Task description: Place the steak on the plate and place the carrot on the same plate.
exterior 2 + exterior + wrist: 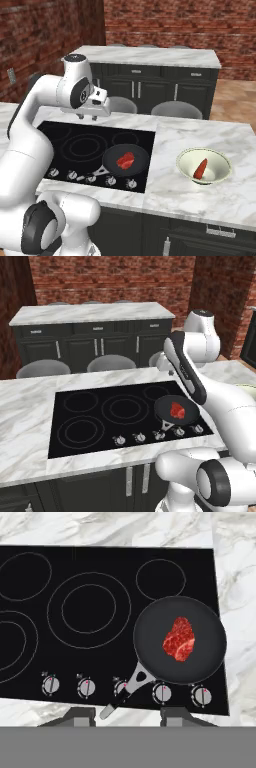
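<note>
The steak (179, 639), a bright red marbled chunk, lies in the black frying pan (150, 637) on the front right burner of the cooktop; it also shows in the left base view (177, 411) and the right base view (126, 160). The orange-red carrot (201, 168) leans inside a cream bowl (185, 159) on the marble counter right of the cooktop. My gripper (87, 117) hangs high above the cooktop's middle, well clear of the pan. It points down with its fingertips (80, 714) apart and nothing between them. The plate is out of view.
The black cooktop (75, 145) has a row of knobs (86, 687) along its front edge, and the pan's handle (131, 687) points toward them. Grey stools (111, 362) stand behind the island, and a dark cabinet counter (90, 313) stands beyond them. Marble counter (200, 140) surrounds the bowl.
</note>
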